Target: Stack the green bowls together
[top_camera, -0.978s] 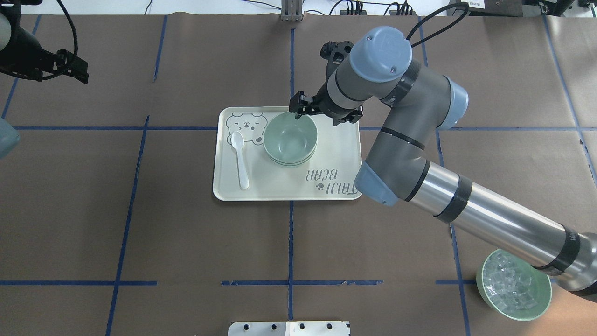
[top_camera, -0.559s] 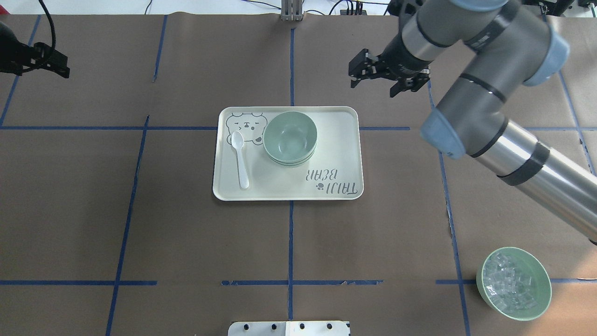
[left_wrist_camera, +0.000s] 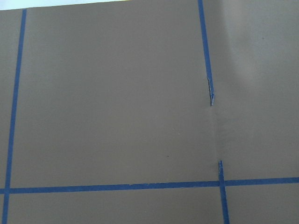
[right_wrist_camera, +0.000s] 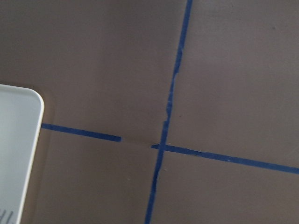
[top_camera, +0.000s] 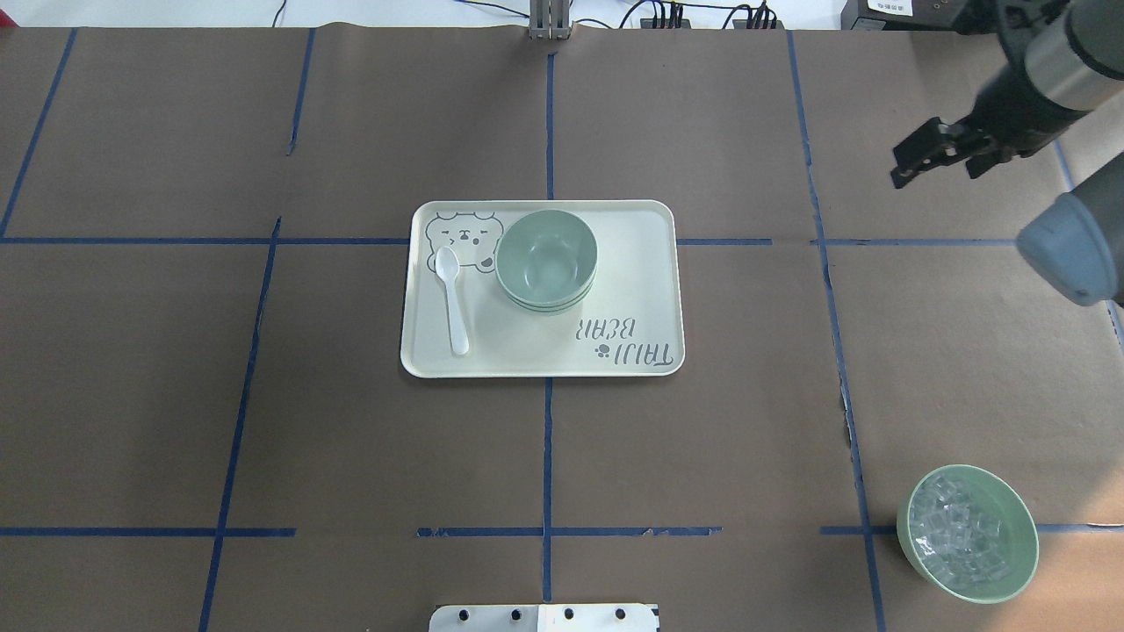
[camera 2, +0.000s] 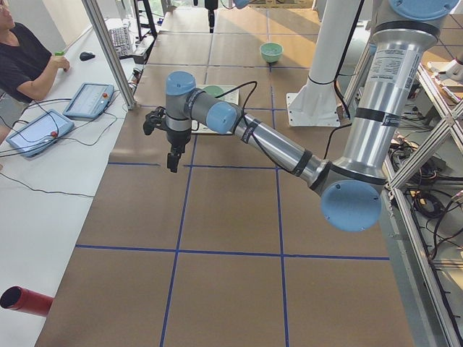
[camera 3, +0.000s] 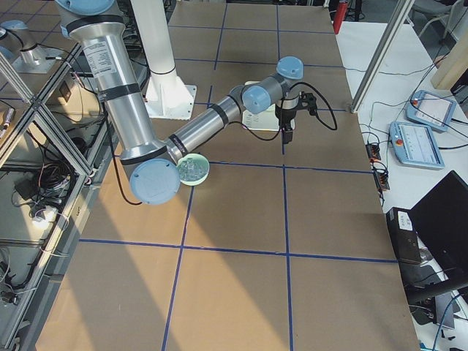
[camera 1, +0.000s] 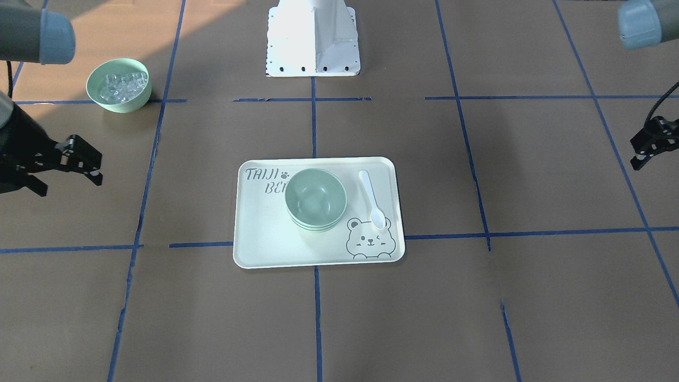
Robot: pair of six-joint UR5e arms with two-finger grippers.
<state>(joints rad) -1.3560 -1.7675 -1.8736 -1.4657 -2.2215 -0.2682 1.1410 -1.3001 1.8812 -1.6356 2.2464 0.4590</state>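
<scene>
The pale green bowls (top_camera: 546,259) sit nested in one stack on the far middle of the bear-print tray (top_camera: 632,272); the rims of the lower ones show under the top bowl (camera 1: 315,197). My right gripper (top_camera: 909,165) is open and empty, far off the tray toward the table's far right; it also shows in the front view (camera 1: 95,167). My left gripper (camera 1: 636,154) is open and empty, far out over the table's left side and out of the overhead view. The wrist views show bare table and one tray corner (right_wrist_camera: 16,140).
A white spoon (top_camera: 454,303) lies on the tray beside the bear print. A green bowl with clear cubes (top_camera: 968,533) stands at the near right of the table. The robot's white base plate (camera 1: 313,37) is at the near edge. An operator (camera 2: 25,61) sits at the far side.
My right gripper has drawn away from the bowl stack, up and to the far right. My left gripper has moved out of the overhead view. The stack has not moved.
</scene>
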